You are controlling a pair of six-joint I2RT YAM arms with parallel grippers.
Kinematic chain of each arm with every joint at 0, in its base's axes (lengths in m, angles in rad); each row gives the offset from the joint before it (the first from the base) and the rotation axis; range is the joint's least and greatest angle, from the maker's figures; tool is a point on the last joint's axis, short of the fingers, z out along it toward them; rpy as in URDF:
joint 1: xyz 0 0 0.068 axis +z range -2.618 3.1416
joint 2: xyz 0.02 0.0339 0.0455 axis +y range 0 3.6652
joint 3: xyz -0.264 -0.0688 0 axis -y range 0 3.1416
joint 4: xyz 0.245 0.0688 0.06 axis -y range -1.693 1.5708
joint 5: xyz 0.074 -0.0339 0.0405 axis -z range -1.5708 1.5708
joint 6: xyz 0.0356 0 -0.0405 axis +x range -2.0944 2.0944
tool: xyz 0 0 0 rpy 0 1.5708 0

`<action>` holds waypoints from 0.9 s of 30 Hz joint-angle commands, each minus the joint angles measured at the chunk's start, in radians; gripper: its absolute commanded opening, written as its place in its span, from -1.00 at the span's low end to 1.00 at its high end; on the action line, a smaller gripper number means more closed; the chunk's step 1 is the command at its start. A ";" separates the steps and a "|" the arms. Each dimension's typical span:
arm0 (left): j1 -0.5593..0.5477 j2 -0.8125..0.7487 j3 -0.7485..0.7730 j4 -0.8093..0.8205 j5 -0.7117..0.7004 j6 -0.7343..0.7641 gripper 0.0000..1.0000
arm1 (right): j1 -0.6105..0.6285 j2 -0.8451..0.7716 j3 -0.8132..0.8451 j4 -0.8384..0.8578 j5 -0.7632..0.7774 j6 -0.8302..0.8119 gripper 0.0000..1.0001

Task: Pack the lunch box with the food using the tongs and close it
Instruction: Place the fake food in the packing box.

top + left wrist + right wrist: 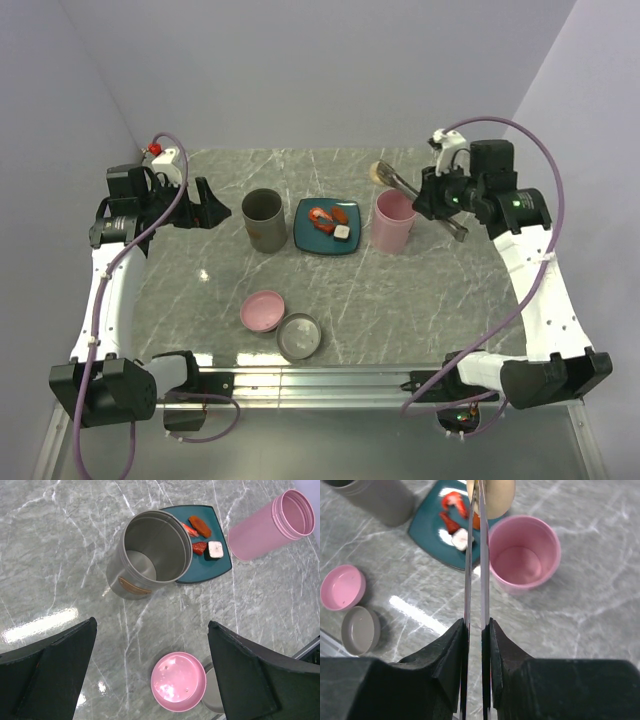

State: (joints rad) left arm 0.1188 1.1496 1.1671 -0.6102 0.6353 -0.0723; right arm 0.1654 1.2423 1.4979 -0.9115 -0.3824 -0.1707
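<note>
Slim silver tongs (402,183) are held in my right gripper (432,200), above the table's back right. In the right wrist view the gripper (476,622) is shut on the two arms of the tongs (484,570), squeezing them almost parallel. A pale beige rounded shape (497,497) sits at their far tips. The food (325,218) lies on a teal plate (345,242) as red and orange pieces (200,527) plus one white one. An open pink lunch box container (393,220) stands right of the plate. My left gripper (152,622) hangs open and empty at the far left.
An open grey metal canister (263,220) stands left of the plate. A pink lid (263,310) and a grey lid (299,336) lie side by side near the front edge. Walls close in on both sides and the back.
</note>
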 commanded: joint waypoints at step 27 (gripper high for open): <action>0.001 0.007 0.025 0.021 0.052 0.002 0.99 | -0.145 0.026 -0.030 -0.099 0.000 -0.042 -0.18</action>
State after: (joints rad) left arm 0.1188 1.1603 1.1675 -0.6102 0.6579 -0.0719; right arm 0.0280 1.2682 1.4155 -1.0008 -0.3824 -0.2008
